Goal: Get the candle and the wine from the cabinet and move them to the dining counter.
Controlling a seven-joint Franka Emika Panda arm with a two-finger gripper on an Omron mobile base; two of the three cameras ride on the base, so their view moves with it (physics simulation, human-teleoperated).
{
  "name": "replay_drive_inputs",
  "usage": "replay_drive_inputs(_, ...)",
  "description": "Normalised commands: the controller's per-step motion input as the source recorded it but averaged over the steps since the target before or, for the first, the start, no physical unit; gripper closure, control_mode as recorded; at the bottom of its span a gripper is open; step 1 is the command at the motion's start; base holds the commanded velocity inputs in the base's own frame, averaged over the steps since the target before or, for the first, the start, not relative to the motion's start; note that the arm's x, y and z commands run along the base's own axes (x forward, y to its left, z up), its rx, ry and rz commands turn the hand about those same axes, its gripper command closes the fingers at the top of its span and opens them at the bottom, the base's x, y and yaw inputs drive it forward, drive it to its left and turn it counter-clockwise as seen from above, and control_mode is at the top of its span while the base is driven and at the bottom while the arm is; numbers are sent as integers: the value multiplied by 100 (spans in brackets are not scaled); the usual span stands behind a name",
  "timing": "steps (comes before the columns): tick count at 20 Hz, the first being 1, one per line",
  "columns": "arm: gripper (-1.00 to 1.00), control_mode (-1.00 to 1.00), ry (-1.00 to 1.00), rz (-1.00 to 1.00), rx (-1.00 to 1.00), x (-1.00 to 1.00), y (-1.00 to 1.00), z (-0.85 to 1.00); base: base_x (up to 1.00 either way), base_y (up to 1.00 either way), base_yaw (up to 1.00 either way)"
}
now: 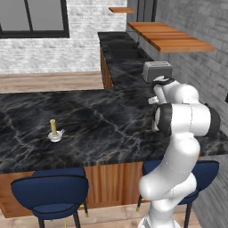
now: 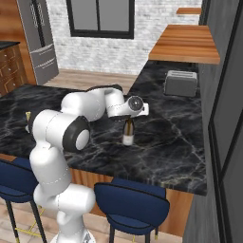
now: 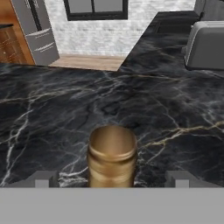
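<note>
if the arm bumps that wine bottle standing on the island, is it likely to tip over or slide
The wine bottle is probably tippy: it stands tall and narrow on a small base, with the open gripper up at its foil top. The island top looks polished, so a low nudge might slide it. Being glass, a fall could break it.

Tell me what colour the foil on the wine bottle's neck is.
Gold-tan; the wine bottle's neck shows best in the hand view, close up.

In the right base view the arm's hand is covering the top of the wine (image 2: 128, 133), and the arm's elbow is hiding most of the candle (image 2: 28, 115). In the hand view the grey band is cutting off the wine below its foil neck, and the picture's edge is cropping the toaster (image 3: 205, 43).
</note>
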Motion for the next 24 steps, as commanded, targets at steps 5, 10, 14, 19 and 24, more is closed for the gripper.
replay_drive_inputs(5, -100, -100, 0, 0, 0, -1, 0, 0, 0, 0, 0)
replay_drive_inputs(10, -100, -100, 0, 0, 0, -9, 0, 1, 0, 0, 0)
replay_drive_inputs(14, -100, -100, 1, 0, 0, -1, 0, 22, 0, 0, 0)
replay_drive_inputs(19, -100, -100, 0, 0, 0, 0, 0, 51, 0, 0, 0)
replay_drive_inputs(24, -100, -100, 0, 0, 0, 0, 0, 60, 0, 0, 0)
